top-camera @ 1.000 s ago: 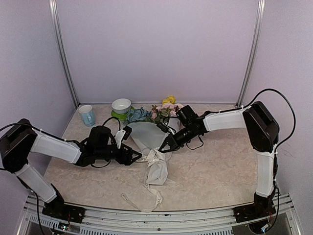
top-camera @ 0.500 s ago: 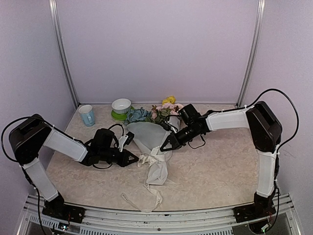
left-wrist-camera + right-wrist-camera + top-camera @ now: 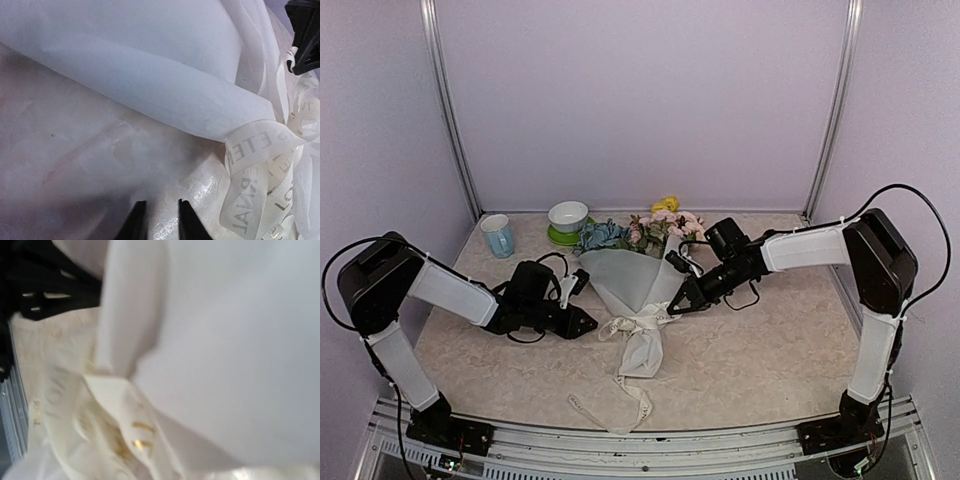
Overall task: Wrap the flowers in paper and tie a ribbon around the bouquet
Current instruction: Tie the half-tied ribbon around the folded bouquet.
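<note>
Grey printed capitals stood on the ribbon, which lay up and to the right of the left gripper. They read "ETE" on the upper loop, "NAL" on the band below it, and "LO" on a fold farther right. Gold marks on the ribbon in the right wrist view were too blurred to read.

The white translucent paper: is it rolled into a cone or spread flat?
Rolled: the paper narrows from the pink, yellow and blue flowers to the cream lettered ribbon looped around it.
</note>
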